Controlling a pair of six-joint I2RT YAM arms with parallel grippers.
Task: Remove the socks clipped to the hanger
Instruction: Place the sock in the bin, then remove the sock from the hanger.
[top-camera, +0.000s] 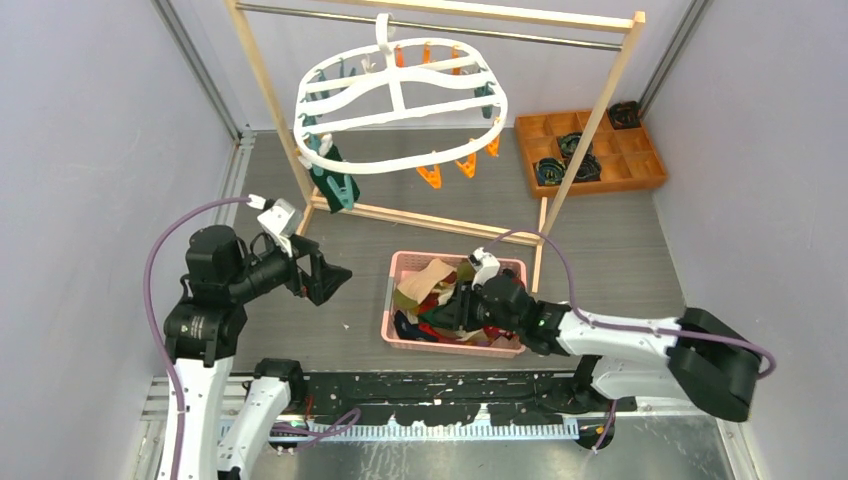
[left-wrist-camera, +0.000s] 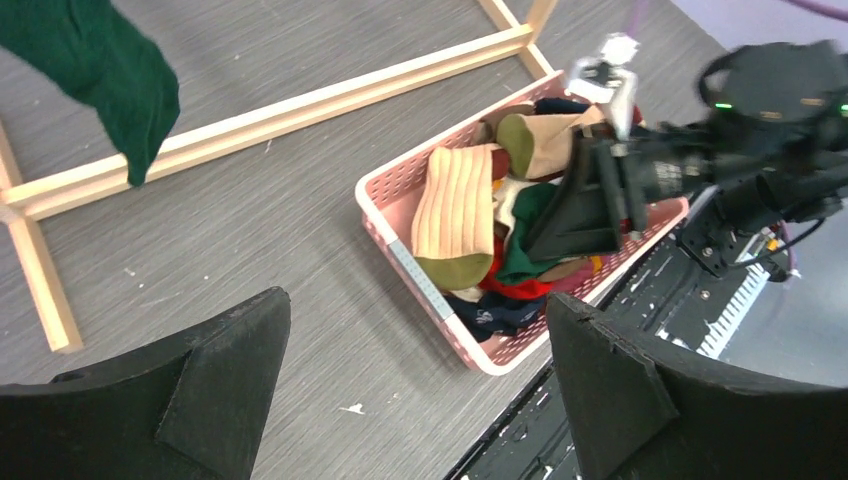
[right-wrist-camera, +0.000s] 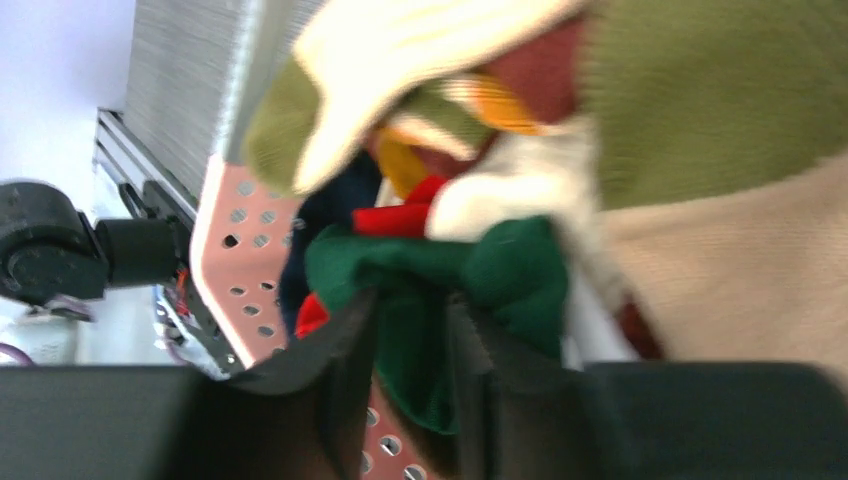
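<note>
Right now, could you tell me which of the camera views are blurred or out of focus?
Right wrist view: smeared throughout, the socks too close to be sharp. Left wrist view: the pink basket is crisp, the right arm at upper right soft. Top view: sharp and evenly lit, no glare on the hanger.

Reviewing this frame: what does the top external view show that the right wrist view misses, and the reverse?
Only top external: the hanger on the wooden rack, one dark green sock clipped to it, and the open left gripper. Only right wrist: the right gripper closed on a green sock in the pile. Both: the pink basket heaped with mixed socks.
</note>
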